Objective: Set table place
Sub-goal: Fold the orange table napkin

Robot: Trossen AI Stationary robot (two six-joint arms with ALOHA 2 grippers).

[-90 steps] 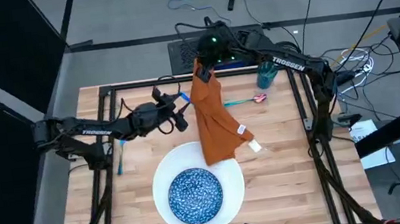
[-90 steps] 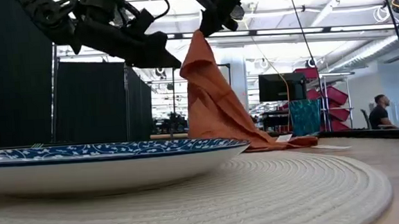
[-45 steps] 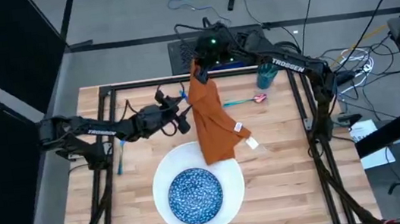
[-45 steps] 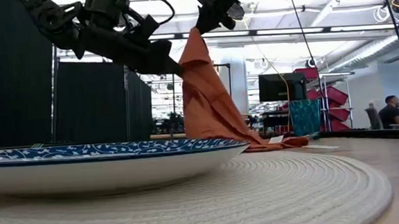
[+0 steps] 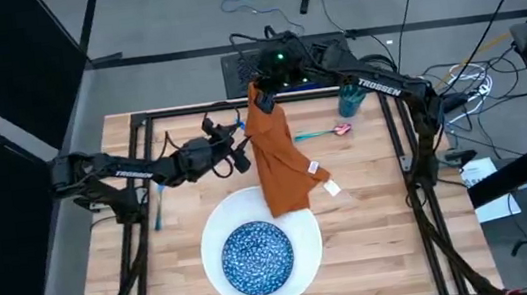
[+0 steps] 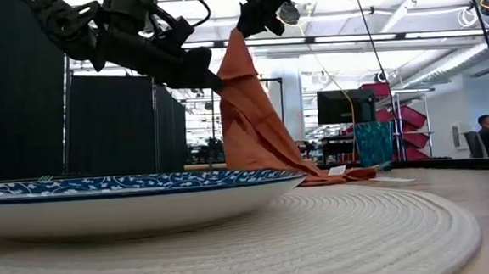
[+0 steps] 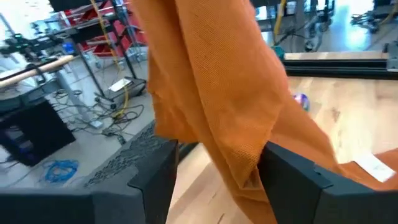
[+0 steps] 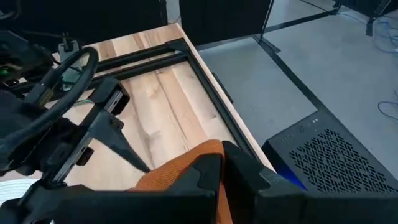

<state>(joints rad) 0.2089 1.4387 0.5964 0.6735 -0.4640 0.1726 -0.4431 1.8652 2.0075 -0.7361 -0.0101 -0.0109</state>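
Observation:
The orange napkin [image 5: 280, 160] hangs from my right gripper [image 5: 259, 96], which is shut on its top end above the table's far side. The napkin's lower end [image 5: 294, 194], with a white tag, lies on the table and over the white placemat's far rim [image 5: 215, 224]. My left gripper [image 7: 214, 180] is open at mid height, level from the left, with one finger on each side of the hanging napkin's left edge. The blue speckled plate [image 5: 257, 255] stands on the placemat. The teal cup [image 5: 351, 101] stands at the far right. My right gripper pinches the napkin's top end [image 8: 186, 169] between its two fingers, coming from above and pointing down. The cloth hangs below it in loose folds, with its lower end on the table and the placemat's rim. My left gripper's fingers [image 7: 292, 177] flank the napkin's edge [image 7: 249, 168]; I cannot tell whether they touch it.
A light-blue piece of cutlery [image 5: 157, 206] lies near the table's left rail. Another piece [image 5: 320, 133] lies at the far right beside the cup. The black rail frame [image 5: 399, 141] runs around the tabletop. Bare wood shows at the near right.
My left gripper has moved toward the table's right, up to the hanging napkin, so that the cloth's edge now lies between its open fingers. The napkin's lower end with the tag has slid slightly toward the left while its top stays held.

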